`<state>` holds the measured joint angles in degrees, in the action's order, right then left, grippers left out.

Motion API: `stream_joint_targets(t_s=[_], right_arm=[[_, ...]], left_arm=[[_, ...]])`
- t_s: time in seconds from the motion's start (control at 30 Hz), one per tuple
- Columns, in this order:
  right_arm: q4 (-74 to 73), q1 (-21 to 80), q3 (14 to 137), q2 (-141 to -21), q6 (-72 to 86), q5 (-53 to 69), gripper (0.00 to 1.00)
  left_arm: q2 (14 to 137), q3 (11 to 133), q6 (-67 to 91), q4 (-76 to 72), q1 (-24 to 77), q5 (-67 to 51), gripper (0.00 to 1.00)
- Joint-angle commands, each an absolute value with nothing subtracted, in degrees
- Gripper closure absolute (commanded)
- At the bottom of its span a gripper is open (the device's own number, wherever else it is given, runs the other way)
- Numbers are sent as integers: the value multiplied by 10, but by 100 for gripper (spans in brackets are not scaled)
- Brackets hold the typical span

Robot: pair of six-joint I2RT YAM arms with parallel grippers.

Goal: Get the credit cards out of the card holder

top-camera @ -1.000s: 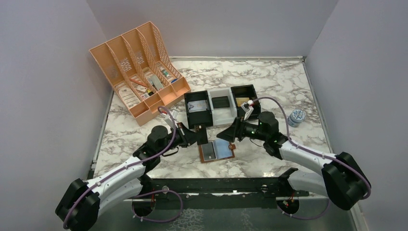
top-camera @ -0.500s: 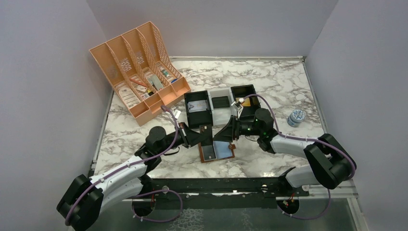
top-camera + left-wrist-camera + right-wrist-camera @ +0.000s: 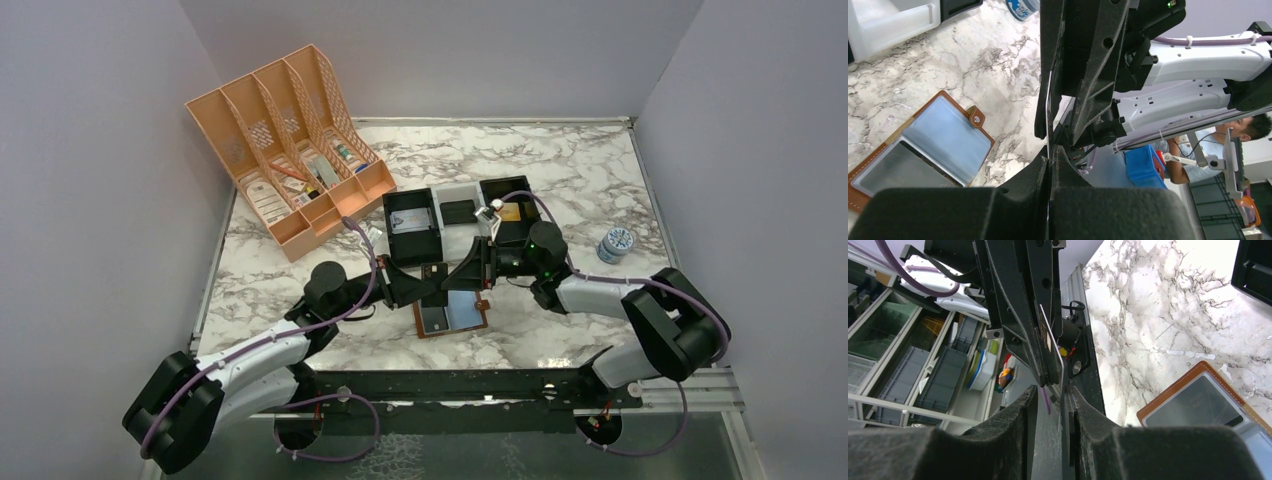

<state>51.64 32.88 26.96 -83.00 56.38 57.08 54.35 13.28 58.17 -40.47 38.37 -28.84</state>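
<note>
A peach slotted plastic file rack (image 3: pixel 262 118) stands far left. Black-and-white plastic trays (image 3: pixel 458 238) sit centrally, with a small blue-white round tub (image 3: pixel 617 243) to the right.

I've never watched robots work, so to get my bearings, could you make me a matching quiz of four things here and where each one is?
Things:
1 wallet
2 card
3 file rack
4 jar

Places:
A far left of the table
B pinched on edge in the left gripper
C right edge of the table
D lying open and flat, near the front

Pairs: 1-D, 2-B, 3-A, 4-C
</note>
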Motion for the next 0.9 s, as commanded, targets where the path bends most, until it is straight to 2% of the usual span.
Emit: stream_joint_targets(t_s=[0.0,0.13,0.43,0.67,0.77,0.8,0.87], right_arm=[[564,330,285,-844,581,600,76],[593,330,282,-853,596,607,82],[619,330,276,-854,612,605,85],[617,330,271,-853,613,590,98],[617,330,267,-850,613,581,99],[614,330,266,-849,612,579,99],[598,330,265,-838,601,569,99]], left_arm=[[548,142,590,-458,386,-315,100],[550,141,594,-471,386,-318,100],[559,135,602,-486,386,-324,100],[556,131,605,-487,386,-324,100],[553,126,607,-487,386,-316,100],[550,124,607,-487,386,-313,98],[545,119,609,-487,386,-304,82]])
